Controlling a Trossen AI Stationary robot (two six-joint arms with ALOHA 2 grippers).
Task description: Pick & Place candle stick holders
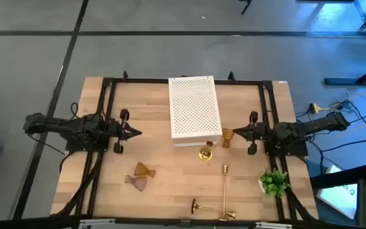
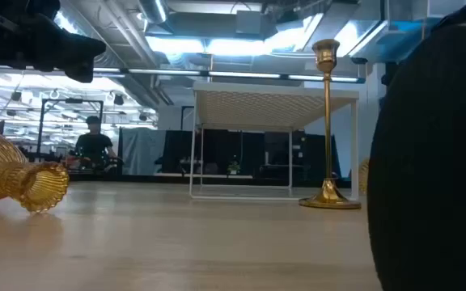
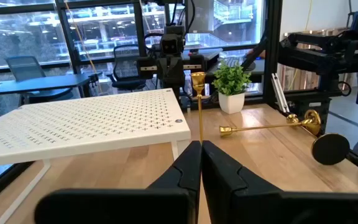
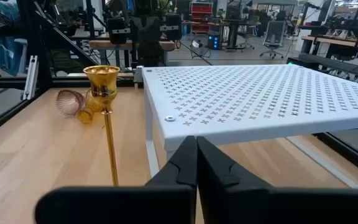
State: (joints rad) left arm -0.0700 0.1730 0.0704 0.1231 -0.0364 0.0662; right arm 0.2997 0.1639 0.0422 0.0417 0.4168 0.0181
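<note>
**Both arms parked, holders scattered low in frame**

Wooden table [image 1: 107, 184] fills the lower middle of my overhead frame, white perforated box [image 1: 194, 107] at centre. Left gripper [image 1: 134, 132] and right gripper [image 1: 236, 133] sit closed, holding nothing, either side of it. Brass candlesticks [image 1: 223, 191] lie lower right; glass holders [image 1: 140, 176] lower left. I read no writing anywhere.

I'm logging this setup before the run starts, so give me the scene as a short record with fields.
left end effector: shut, holding nothing, at the table's left side
right end effector: shut, holding nothing, at the table's right side
white box: middle of the table, far half
upright brass candlestick: standing on its base
lying brass candlesticks: flat near the front edge
glass holders: two tipped over, front left
plant: front right
</note>
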